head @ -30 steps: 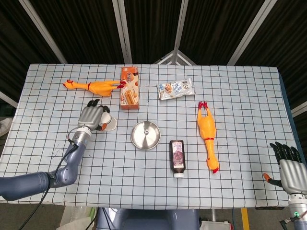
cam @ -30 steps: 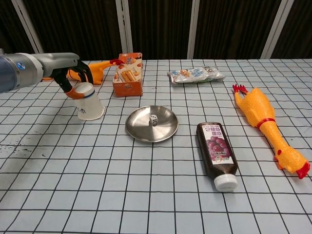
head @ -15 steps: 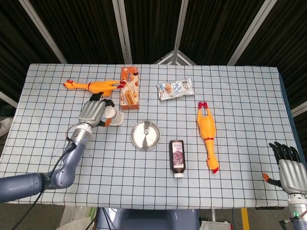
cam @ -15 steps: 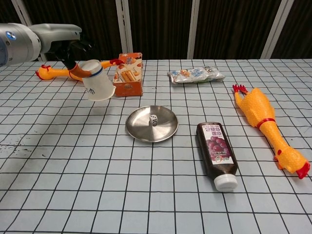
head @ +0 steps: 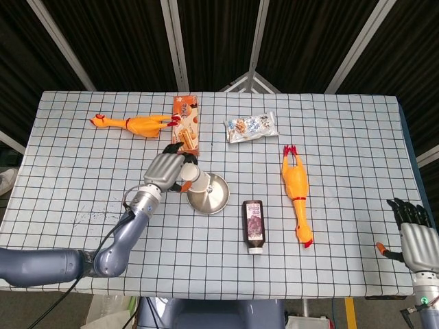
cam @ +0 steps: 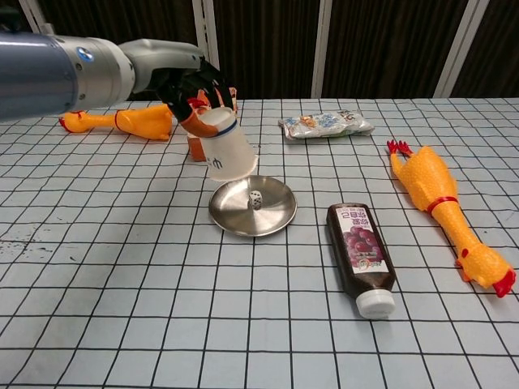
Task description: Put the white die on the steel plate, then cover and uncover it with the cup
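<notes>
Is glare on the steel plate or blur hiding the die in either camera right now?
Chest view: the white die reads sharp on the steel plate, with only mild sheen, and the cup in the left hand looks crisp. Head view: the cup overlaps the plate, and I cannot make out the die.

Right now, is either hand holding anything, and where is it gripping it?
The left hand holds the white cup upside down by its closed base end, above the plate. The right hand holds nothing.
</notes>
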Robot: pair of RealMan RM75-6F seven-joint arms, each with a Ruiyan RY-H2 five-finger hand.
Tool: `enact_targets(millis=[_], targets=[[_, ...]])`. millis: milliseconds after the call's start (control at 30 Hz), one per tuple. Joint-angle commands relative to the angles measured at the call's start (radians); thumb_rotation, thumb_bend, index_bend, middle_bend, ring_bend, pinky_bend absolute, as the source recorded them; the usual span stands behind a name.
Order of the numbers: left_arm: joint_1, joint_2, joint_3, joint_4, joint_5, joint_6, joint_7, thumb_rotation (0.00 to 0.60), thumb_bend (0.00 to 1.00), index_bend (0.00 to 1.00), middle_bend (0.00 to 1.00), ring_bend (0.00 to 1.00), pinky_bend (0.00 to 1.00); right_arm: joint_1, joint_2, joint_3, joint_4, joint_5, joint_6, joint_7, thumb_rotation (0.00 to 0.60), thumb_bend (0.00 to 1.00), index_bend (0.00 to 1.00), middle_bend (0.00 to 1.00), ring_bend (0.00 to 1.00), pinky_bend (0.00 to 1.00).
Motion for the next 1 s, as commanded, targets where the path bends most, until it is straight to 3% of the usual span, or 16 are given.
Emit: enact_targets(millis=[33, 67, 133, 233, 667, 1000], targets=[[-0.044, -0.057, 0.004, 0.039, -0.034, 0.004, 0.037, 0.6, 0.56, 0.36, 0.34, 0.02, 0.0, 0.022, -0.053, 0.01, 0.102, -0.083, 0.025, 0.098, 0.6, 0.21, 0.12, 0.09, 0.07, 0.0], [-0.057, -0.075, 0.006, 0.054, -0.047, 0.006, 0.05, 0.6, 0.56, 0.36, 0.34, 0.02, 0.0, 0.056, -0.032, 0.049, 0.086, -0.056, 0.001, 0.076, 0.6, 0.21, 0.12, 0.09, 0.07, 0.0], [-0.08, -0.108, 0.011, 0.083, -0.067, 0.012, 0.073, 0.6, 0.56, 0.36, 0.34, 0.02, 0.0, 0.084, -0.001, 0.073, 0.059, -0.003, -0.055, 0.052, 0.6, 0.21, 0.12, 0.09, 0.07, 0.0], [-0.096, -0.132, 0.015, 0.106, -0.084, 0.016, 0.092, 0.6, 0.56, 0.36, 0.34, 0.02, 0.0, 0.098, 0.014, 0.082, 0.049, 0.025, -0.087, 0.038, 0.6, 0.21, 0.12, 0.09, 0.07, 0.0], [-0.148, -0.212, 0.018, 0.201, -0.143, 0.042, 0.157, 0.6, 0.56, 0.37, 0.34, 0.02, 0.0, 0.093, 0.044, 0.074, 0.013, 0.065, -0.104, 0.014, 0.6, 0.21, 0.12, 0.09, 0.07, 0.0], [-0.148, -0.237, 0.021, 0.244, -0.136, 0.026, 0.147, 0.6, 0.56, 0.37, 0.34, 0.02, 0.0, 0.08, 0.031, 0.073, 0.042, -0.004, -0.027, 0.042, 0.6, 0.21, 0.12, 0.09, 0.07, 0.0]])
